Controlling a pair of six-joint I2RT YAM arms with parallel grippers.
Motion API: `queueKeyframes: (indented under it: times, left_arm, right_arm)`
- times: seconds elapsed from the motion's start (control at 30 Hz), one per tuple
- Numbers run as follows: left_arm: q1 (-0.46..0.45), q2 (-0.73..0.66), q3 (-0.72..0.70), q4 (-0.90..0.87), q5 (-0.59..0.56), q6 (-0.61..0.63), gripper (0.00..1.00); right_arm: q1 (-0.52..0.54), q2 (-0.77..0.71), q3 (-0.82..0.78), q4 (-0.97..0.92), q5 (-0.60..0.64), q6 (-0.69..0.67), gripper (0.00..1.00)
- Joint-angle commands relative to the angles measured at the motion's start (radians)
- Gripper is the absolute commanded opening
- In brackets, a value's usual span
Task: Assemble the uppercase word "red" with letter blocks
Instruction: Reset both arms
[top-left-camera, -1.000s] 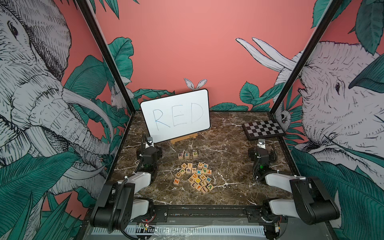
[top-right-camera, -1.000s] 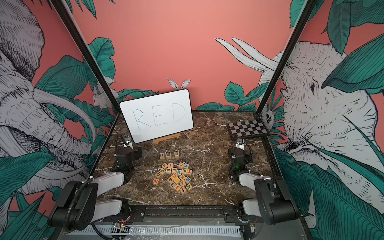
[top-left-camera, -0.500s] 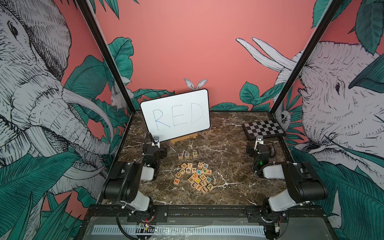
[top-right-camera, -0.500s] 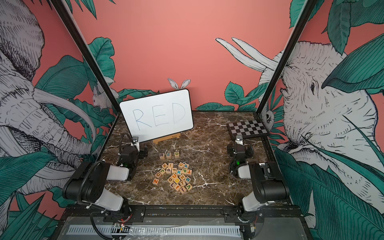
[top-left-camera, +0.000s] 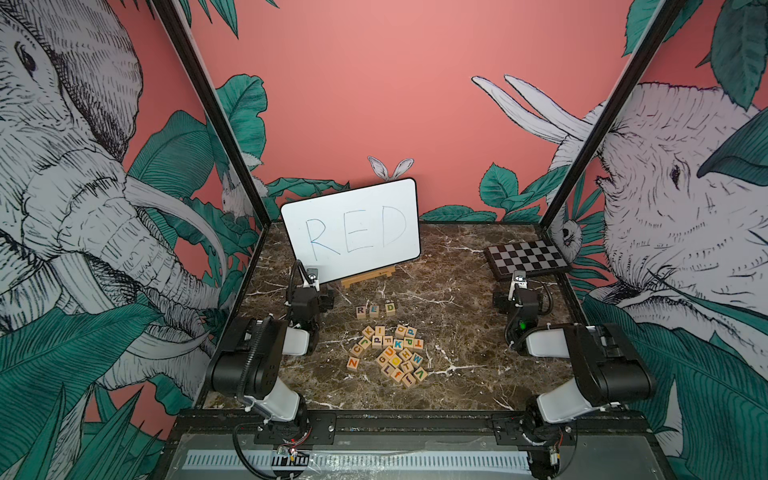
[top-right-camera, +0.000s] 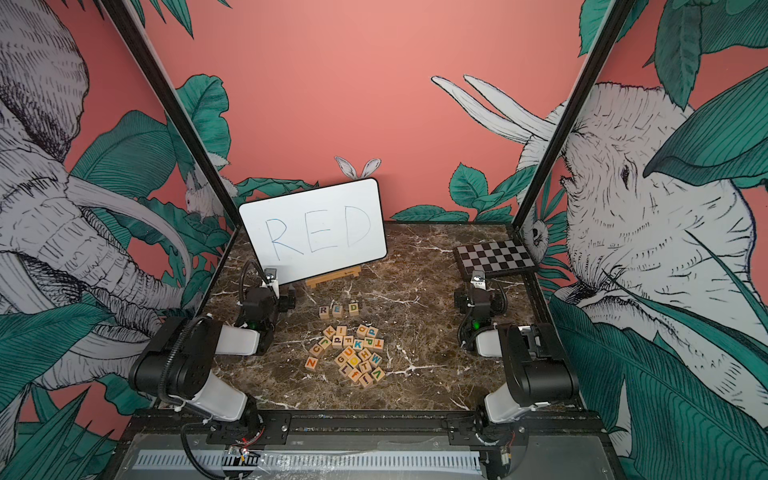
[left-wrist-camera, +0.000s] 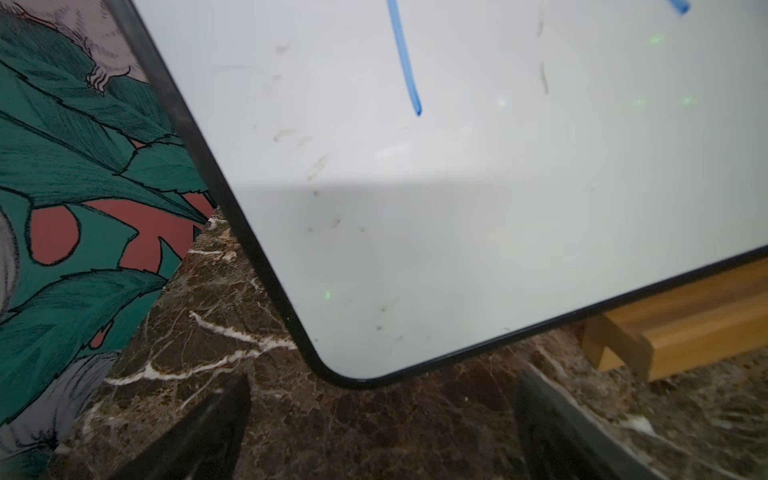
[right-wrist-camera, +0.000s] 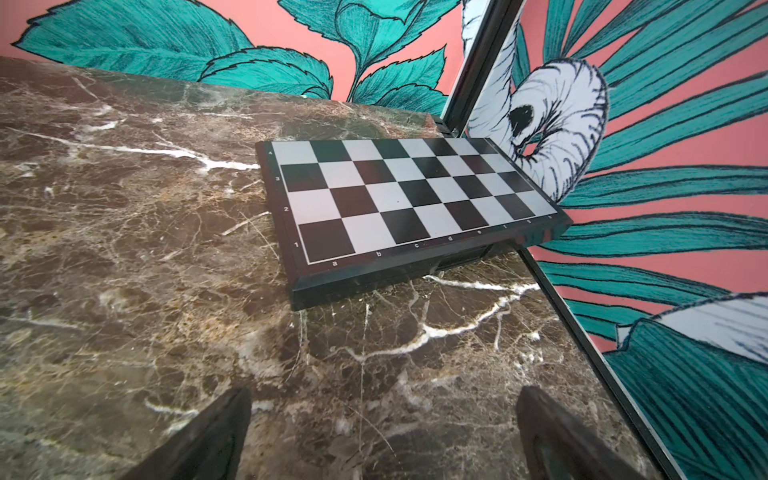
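The word "red" stands as a row of three wooden cubes in both top views: R (top-left-camera: 360, 311), E (top-left-camera: 374, 309), D (top-left-camera: 390, 308), just in front of the whiteboard's stand. The other letter blocks (top-left-camera: 388, 353) lie in a loose pile nearer the front. My left gripper (left-wrist-camera: 382, 399) is open and empty over bare marble, facing the whiteboard's lower corner, left of the row. My right gripper (right-wrist-camera: 384, 399) is open and empty too, facing the checkered board at the right. Both arms are folded, clear of the blocks.
A white board (top-left-camera: 353, 232) with blue handwritten RED leans on a wooden stand (top-left-camera: 368, 278) at the back. A black-and-grey checkered board (top-left-camera: 525, 257) lies at the back right. Patterned walls close in both sides. Left arm (top-left-camera: 249, 361) and right arm (top-left-camera: 598, 365) flank the pile.
Both arms have folded up: their elbows rose from low near the front, and the wrists drew slightly toward the back. The blocks have not moved.
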Motion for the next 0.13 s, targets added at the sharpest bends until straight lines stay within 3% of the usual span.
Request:
queueKeyframes:
  times: [0.0, 0.1]
  left_arm:
    - [0.007, -0.017, 0.012, 0.007, -0.009, 0.000, 1.00]
    - [0.007, -0.017, 0.012, 0.006, -0.009, -0.001, 1.00]
  right_arm:
    - [-0.020, -0.005, 0.024, -0.002, -0.042, 0.023, 0.99]
    - [-0.020, -0.010, 0.013, 0.016, -0.047, 0.015, 0.99]
